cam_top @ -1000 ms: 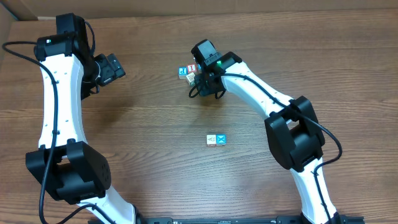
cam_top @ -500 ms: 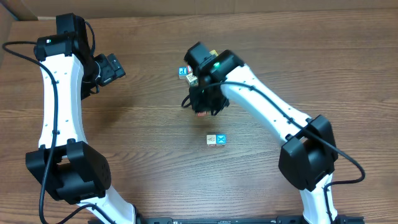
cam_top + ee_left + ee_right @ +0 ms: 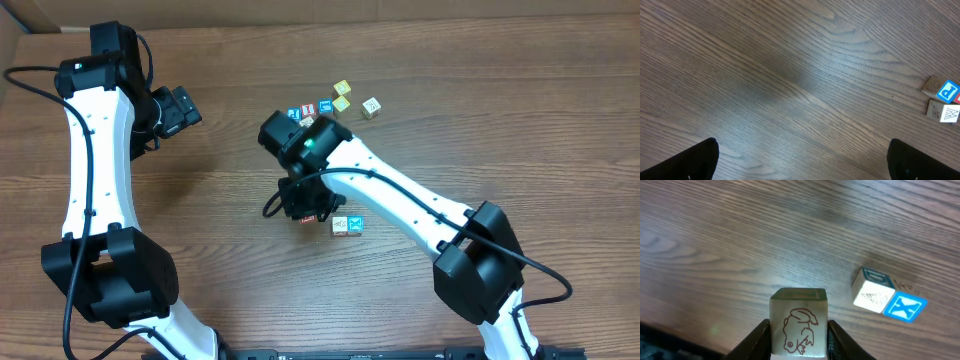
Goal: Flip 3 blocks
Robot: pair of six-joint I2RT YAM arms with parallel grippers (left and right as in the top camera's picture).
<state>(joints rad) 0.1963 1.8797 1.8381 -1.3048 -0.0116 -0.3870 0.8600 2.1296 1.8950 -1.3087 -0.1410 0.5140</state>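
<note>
Pinching a sharp-cornered wooden cube [image 3: 799, 317], right end effector [image 3: 799, 340] clamps it; left end effector [image 3: 802, 160] stands apart.

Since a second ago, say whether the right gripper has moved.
Yes. The right gripper came down-frame from the far block cluster to beside the unmoved blue X block.

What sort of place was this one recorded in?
Most likely a robotics lab bench rather than a home: two robot arms at a wood-grain table, with small alphabet blocks laid out as work pieces.
</note>
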